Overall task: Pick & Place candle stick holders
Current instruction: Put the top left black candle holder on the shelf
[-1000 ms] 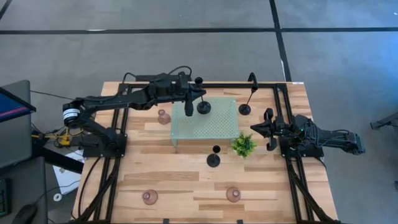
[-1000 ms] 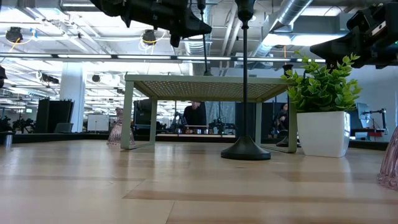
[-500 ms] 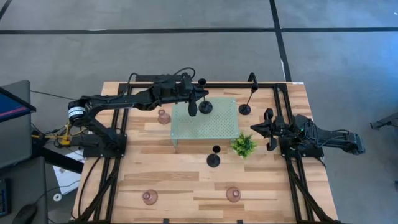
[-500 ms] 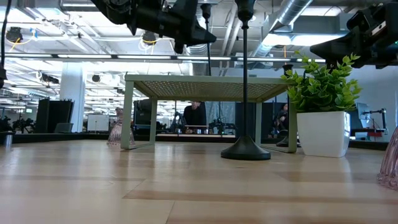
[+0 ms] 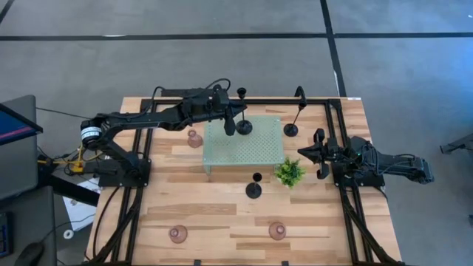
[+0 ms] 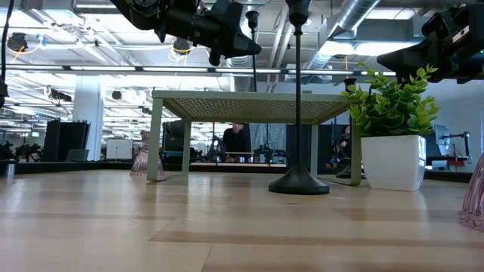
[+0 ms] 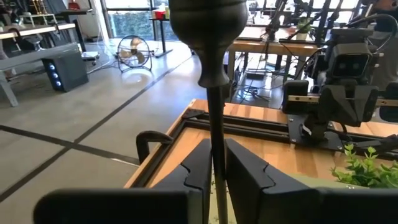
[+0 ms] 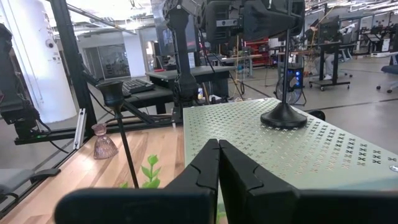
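Progress looks early: one black candle holder (image 5: pixel 242 125) is set on the green tray (image 5: pixel 259 151), its stem bracketed by the barely parted left hand (image 5: pixel 228 127). Two others are scattered over the wooden table (image 5: pixel 207 214). Right hand (image 5: pixel 319 155) is pressed shut. Workshop benches are seen behind.

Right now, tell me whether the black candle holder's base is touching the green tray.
Touching. The right wrist view shows the black candle holder with its round base flat on the perforated top of the green tray, no gap under it.

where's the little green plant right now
In the high view the green plant stands on the table right of centre, just off the pale green tray's near right corner, beside a black candle holder.
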Controlling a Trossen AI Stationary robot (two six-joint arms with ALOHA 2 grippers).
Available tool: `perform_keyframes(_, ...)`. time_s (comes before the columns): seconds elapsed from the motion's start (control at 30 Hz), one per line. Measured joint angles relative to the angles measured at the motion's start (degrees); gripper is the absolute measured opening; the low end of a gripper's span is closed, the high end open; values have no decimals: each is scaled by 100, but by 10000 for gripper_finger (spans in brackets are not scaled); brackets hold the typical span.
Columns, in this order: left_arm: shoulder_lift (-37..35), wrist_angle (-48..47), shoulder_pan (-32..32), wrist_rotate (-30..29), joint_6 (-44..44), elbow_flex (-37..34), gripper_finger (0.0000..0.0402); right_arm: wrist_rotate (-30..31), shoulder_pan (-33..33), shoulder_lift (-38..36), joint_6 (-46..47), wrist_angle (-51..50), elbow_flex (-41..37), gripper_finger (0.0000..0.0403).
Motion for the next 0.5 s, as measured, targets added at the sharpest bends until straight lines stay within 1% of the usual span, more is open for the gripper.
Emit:
perform_keyframes(0.2,0,-2,-1,1,0,0,53,0,0,-2,0,-2,0,0)
perform_keyframes(0.5,0,-10,0,-1,2,0,94,0,0,0,0,-2,0,0)
